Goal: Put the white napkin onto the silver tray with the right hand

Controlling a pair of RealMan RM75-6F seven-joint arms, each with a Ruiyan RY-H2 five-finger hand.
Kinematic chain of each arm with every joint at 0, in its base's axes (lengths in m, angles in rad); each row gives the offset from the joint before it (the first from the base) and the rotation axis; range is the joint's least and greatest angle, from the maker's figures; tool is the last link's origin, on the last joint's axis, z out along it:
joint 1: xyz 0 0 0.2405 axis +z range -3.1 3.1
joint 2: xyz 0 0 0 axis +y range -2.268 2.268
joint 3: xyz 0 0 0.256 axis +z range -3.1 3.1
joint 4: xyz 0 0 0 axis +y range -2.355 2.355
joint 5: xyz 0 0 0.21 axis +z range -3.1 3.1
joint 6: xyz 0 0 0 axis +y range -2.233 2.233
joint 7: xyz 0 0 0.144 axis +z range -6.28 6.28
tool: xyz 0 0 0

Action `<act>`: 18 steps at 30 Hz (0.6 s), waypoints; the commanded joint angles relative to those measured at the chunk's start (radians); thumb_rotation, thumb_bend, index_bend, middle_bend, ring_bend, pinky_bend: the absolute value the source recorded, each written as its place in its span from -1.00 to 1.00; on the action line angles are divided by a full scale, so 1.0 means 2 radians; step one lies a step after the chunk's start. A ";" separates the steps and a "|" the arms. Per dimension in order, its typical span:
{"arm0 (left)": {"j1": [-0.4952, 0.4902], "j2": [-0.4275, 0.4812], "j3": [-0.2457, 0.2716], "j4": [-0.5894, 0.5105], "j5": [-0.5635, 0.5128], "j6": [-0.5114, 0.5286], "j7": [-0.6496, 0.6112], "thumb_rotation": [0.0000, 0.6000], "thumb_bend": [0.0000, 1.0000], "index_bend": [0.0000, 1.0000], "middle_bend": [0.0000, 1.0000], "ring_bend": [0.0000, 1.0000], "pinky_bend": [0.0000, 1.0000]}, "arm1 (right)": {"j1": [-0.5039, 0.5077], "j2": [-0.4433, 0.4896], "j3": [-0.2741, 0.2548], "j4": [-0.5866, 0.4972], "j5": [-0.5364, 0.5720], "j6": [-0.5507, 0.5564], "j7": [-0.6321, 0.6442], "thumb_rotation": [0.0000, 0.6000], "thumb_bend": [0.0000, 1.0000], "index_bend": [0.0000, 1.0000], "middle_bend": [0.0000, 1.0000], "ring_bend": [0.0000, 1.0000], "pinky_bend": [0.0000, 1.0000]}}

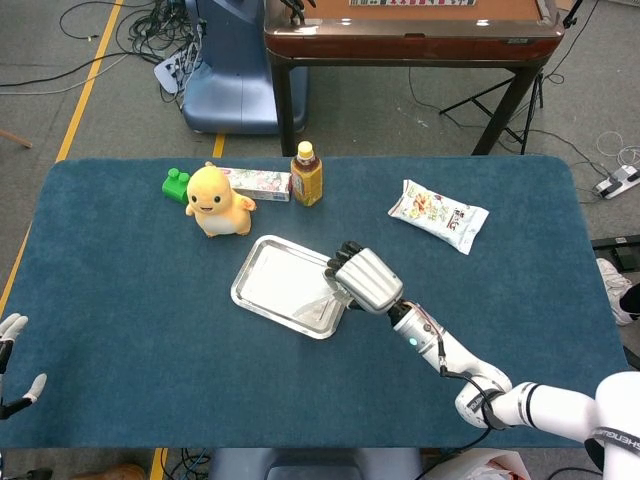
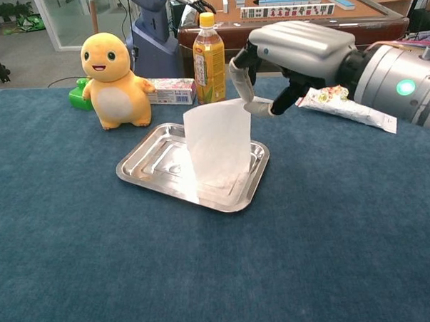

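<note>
Blue desk (image 2: 77, 267) carries the silver tray (image 2: 145, 158); right hand (image 2: 296, 54) pinches the white napkin (image 2: 218, 143) upright, lower edge touching the tray; left hand (image 1: 12, 345) lies released, fingers apart

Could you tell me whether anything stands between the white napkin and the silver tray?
Nothing visible does. The right hand holds the white napkin upright, its lower edge already on the silver tray. The toy, bottle and box stand behind the tray.
</note>
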 commanded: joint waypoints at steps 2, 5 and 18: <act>0.000 -0.001 -0.001 0.000 0.000 0.000 0.001 1.00 -0.51 -0.76 -0.77 -0.73 -0.85 | -0.002 -0.019 -0.023 0.047 -0.038 0.027 0.037 1.00 -0.06 0.39 0.08 -0.17 -0.33; 0.000 -0.002 0.000 0.000 -0.001 -0.001 0.003 1.00 -0.51 -0.76 -0.77 -0.72 -0.85 | -0.001 -0.026 -0.035 0.070 -0.054 0.035 0.062 1.00 -0.05 0.39 0.08 -0.17 -0.33; 0.003 -0.002 0.000 0.002 -0.002 -0.001 0.001 1.00 -0.51 -0.76 -0.77 -0.73 -0.85 | -0.025 -0.023 -0.077 0.081 -0.076 0.051 0.071 1.00 -0.05 0.39 0.09 -0.16 -0.33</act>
